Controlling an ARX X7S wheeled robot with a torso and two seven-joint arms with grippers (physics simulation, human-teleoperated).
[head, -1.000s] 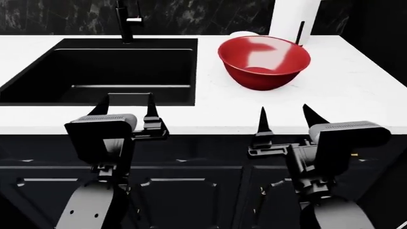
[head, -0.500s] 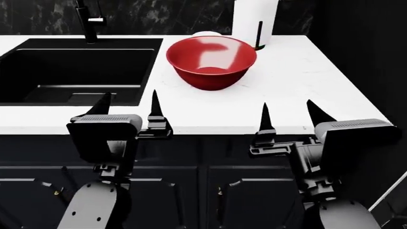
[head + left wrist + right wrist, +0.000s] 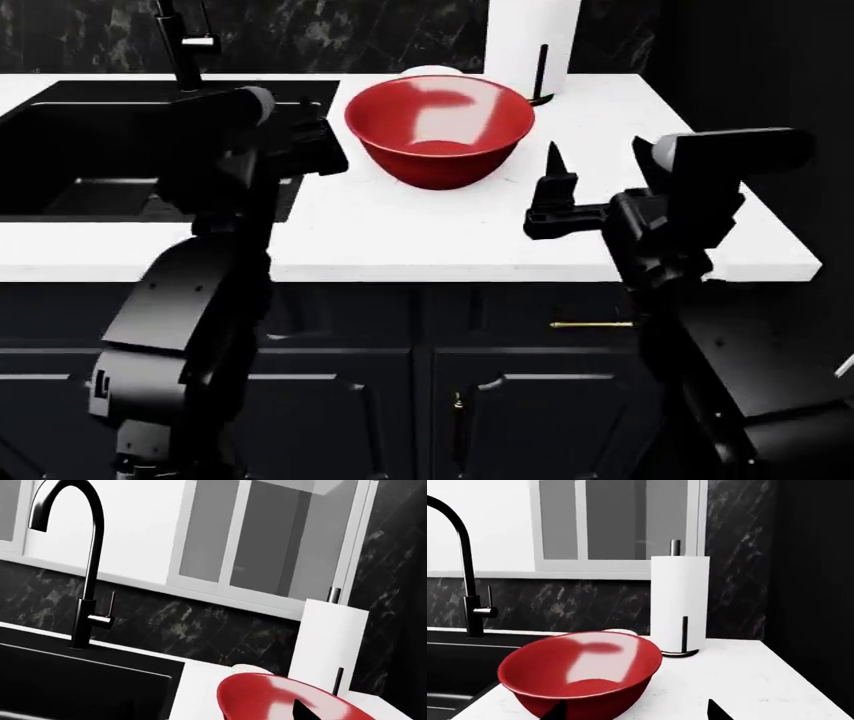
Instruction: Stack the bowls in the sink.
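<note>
Red bowl (image 3: pixel 441 128) upright on the white surface (image 3: pixel 627 205), just right of the black sink (image 3: pixel 80 150), near the far edge. White bowl (image 3: pixel 430 71) almost wholly hidden behind it, only a pale sliver of rim showing; likewise a sliver in the right wrist view (image 3: pixel 620 631) and the left wrist view (image 3: pixel 250 669). Paper towel roll (image 3: pixel 531 40) on its stand at the back, just right of and behind the red bowl, top cut off in the head view. Faucet (image 3: pixel 180 45) also cut off above.

Left gripper (image 3: pixel 314 150) mostly masked by its own arm, fingers hard to make out, opening impossible to tell; one dark fingertip (image 3: pixel 303 711) barely inside the left wrist view. Right gripper (image 3: pixel 567 200) with fingers spread wide in the right wrist view, empty, near the red bowl's right side but apart from it.

Compared with half a second back: both arms raised from below the surface edge to above it, left arm now over the sink's right corner, bowl unmoved.

Open surface right of and nearer than the red bowl; dark wall close on the right.
</note>
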